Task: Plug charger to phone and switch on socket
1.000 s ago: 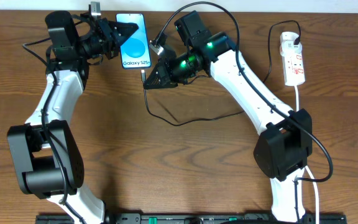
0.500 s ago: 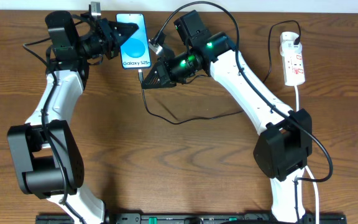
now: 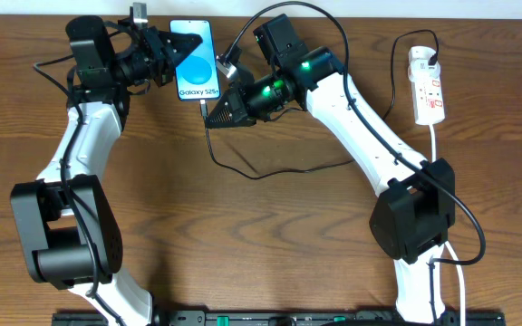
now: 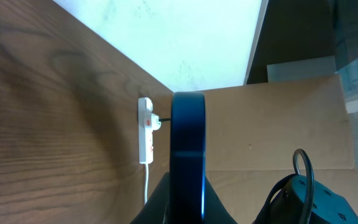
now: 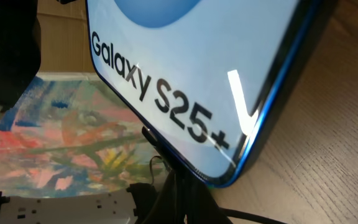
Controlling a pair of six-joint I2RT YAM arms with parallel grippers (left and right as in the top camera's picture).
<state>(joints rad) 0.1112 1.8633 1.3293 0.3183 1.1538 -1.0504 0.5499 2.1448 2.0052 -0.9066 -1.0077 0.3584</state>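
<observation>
The phone point(image 3: 196, 60) is held up over the table's far middle with its blue screen up, reading "Galaxy S25+". My left gripper point(image 3: 170, 54) is shut on its left edge; in the left wrist view the phone point(image 4: 187, 143) shows edge-on between the jaws of the left gripper point(image 4: 187, 190). My right gripper point(image 3: 212, 110) is shut on the charger's plug tip right at the phone's lower edge. The black charger cable point(image 3: 261, 176) loops across the table to the socket point(image 3: 427, 86) at far right. The right wrist view shows the screen point(image 5: 185, 62) just above the right gripper point(image 5: 188, 186).
The socket's white cord point(image 3: 433, 136) runs down the right side. The socket also shows in the left wrist view point(image 4: 145, 130). A brown cardboard surface point(image 4: 272, 124) lies beyond the table's edge. My right arm point(image 3: 361, 118) crosses the table's right half.
My right gripper has moved slightly up and left with the plug tip, closer to the phone's lower edge. The left gripper and the phone have not moved.
</observation>
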